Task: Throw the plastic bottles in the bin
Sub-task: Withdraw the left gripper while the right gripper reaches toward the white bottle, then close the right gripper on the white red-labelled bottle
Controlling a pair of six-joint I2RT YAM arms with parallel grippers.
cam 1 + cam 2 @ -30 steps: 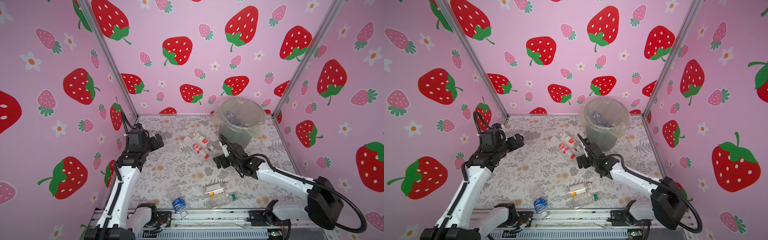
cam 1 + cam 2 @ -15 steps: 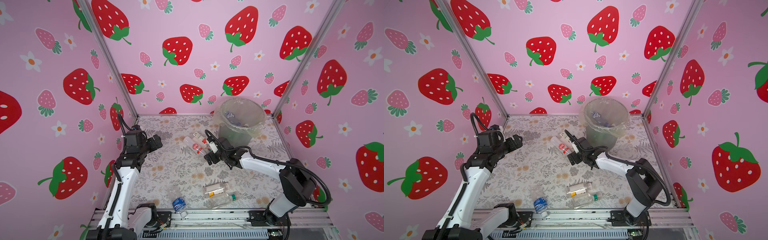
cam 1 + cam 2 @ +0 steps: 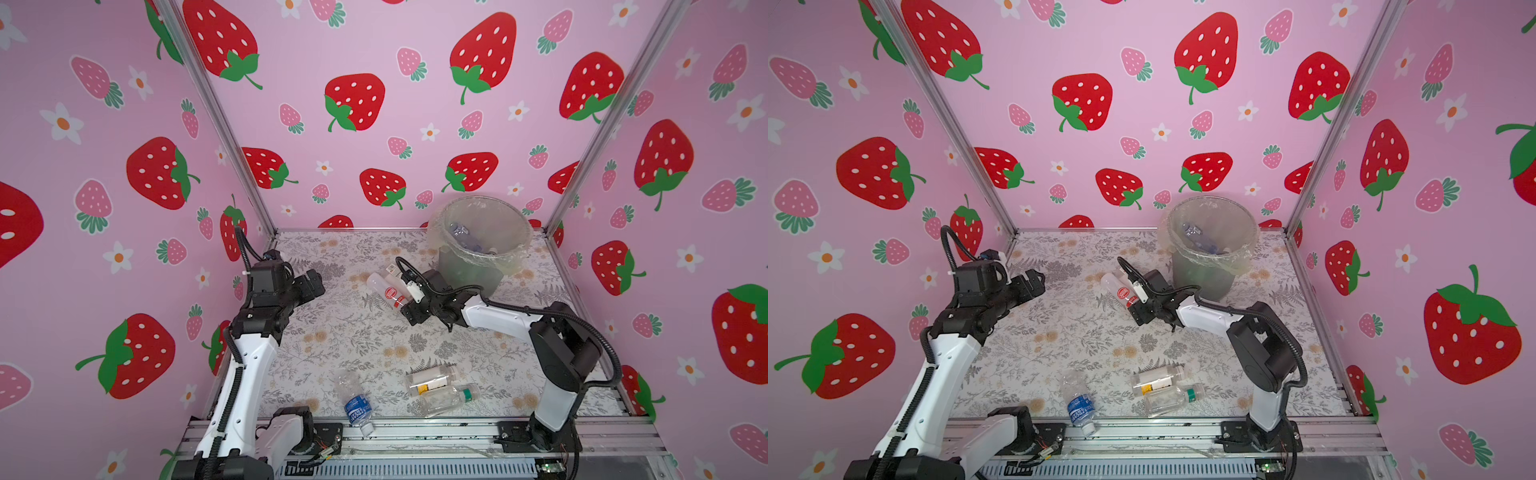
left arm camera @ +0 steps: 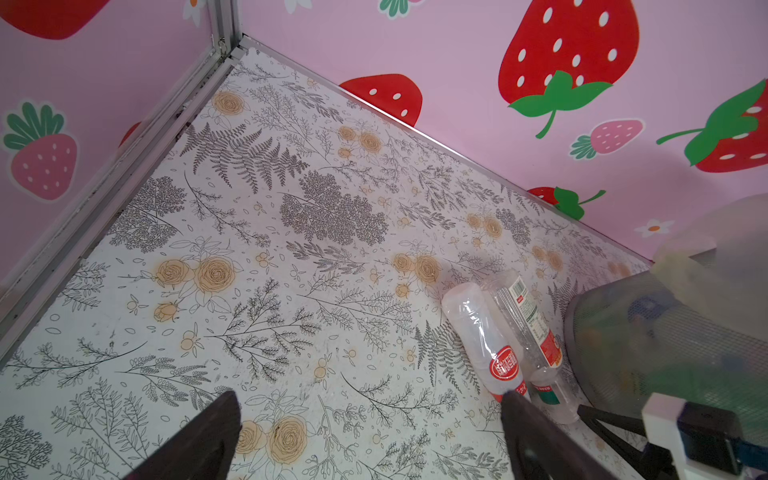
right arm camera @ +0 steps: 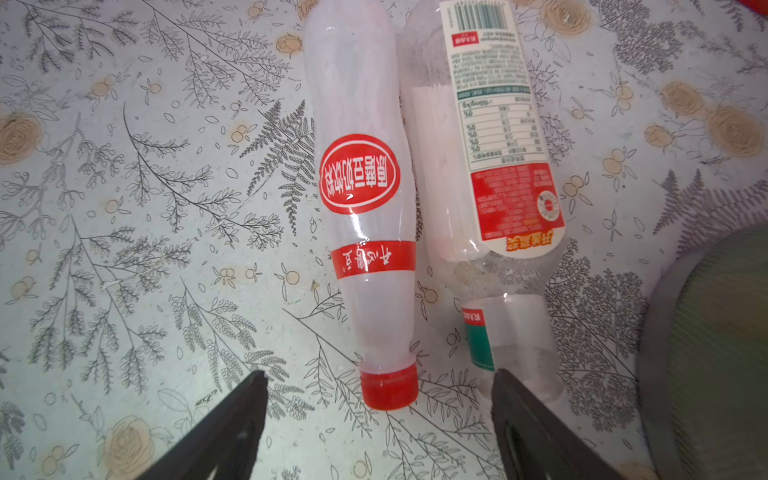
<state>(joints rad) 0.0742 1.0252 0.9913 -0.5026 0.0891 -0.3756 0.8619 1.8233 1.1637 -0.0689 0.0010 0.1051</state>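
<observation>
Right gripper, jaws wide and empty, brackets the red-capped bottle; a second bottle crowds one finger (bin just beyond).

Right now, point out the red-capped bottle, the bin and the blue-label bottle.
red-capped bottle (image 5: 360, 178): right wrist view, on its round red label.
bin (image 3: 471, 273): in a top view, on its grey wall.
blue-label bottle (image 3: 357, 409): in a top view, on its blue label.

Two white arms with black joints, black corrugated cables, dark wedge fingers.
</observation>
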